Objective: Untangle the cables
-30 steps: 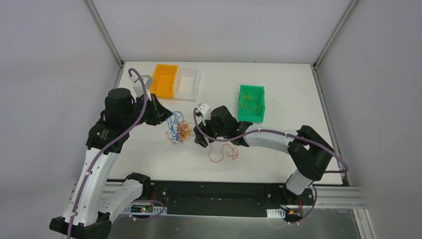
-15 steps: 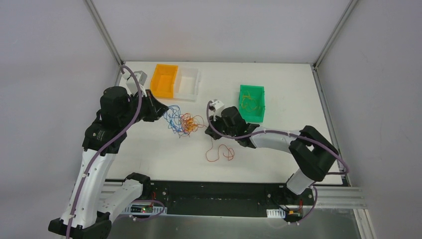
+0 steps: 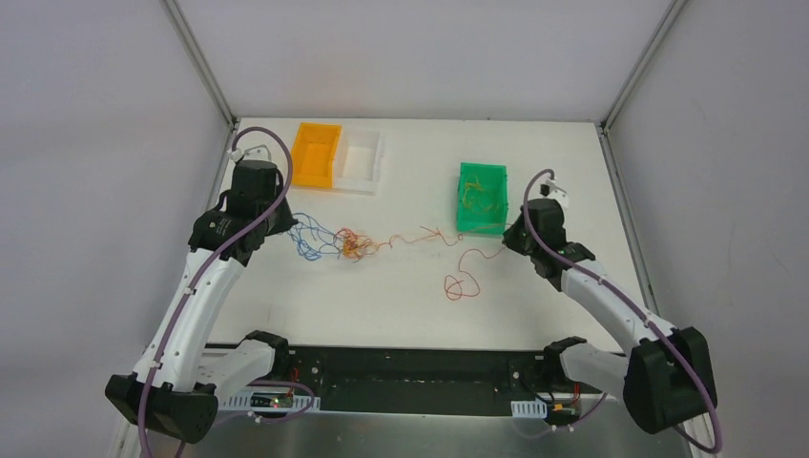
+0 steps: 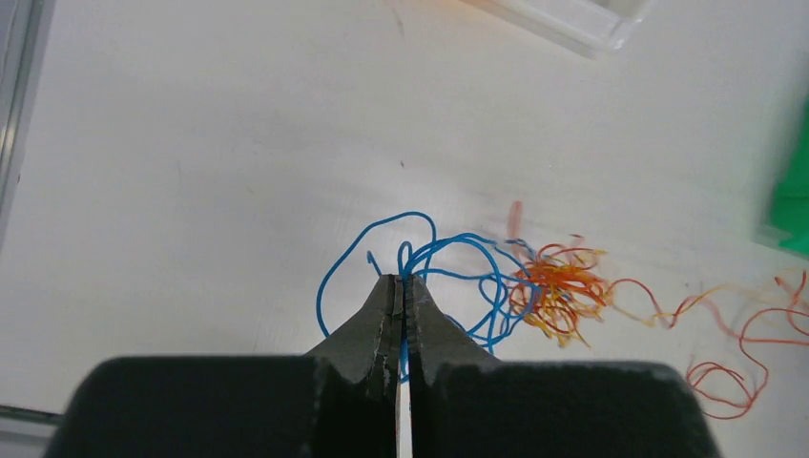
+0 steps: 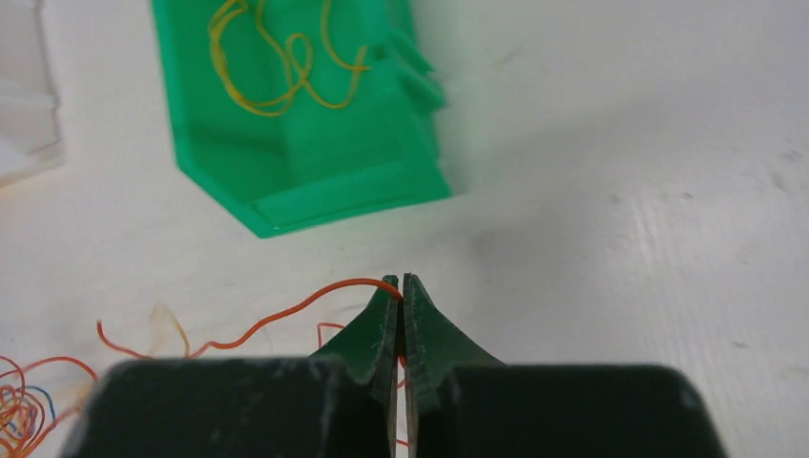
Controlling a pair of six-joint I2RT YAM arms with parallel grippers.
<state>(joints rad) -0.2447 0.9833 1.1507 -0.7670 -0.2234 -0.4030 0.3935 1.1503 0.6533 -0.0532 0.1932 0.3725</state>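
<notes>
The cables [image 3: 353, 243] form a small tangle of blue, orange-red and yellow strands on the white table. My left gripper [image 4: 402, 280] is shut on a blue cable [image 4: 448, 250] at the tangle's left side. Blue loops [image 3: 307, 239] spread just right of that gripper [image 3: 283, 221] in the top view. My right gripper [image 5: 402, 280] is shut on an orange-red cable [image 5: 286, 317], just below the green bin. That strand [image 3: 465, 272] runs from the right gripper [image 3: 512, 239] leftward, with loops lying on the table, and a stretched strand [image 3: 420, 235] leads toward the tangle.
A green bin [image 3: 482, 198] holding yellow strands [image 5: 286, 57] stands right of centre. An orange bin [image 3: 316, 155] and a white bin [image 3: 361, 160] stand side by side at the back left. Metal frame rails [image 3: 625, 210] run along the table's sides.
The right gripper closed on the orange-red cable and swung far right, to below the green bin, drawing the strand out of the tangle. The left arm pulled the blue cable slightly left and down.
</notes>
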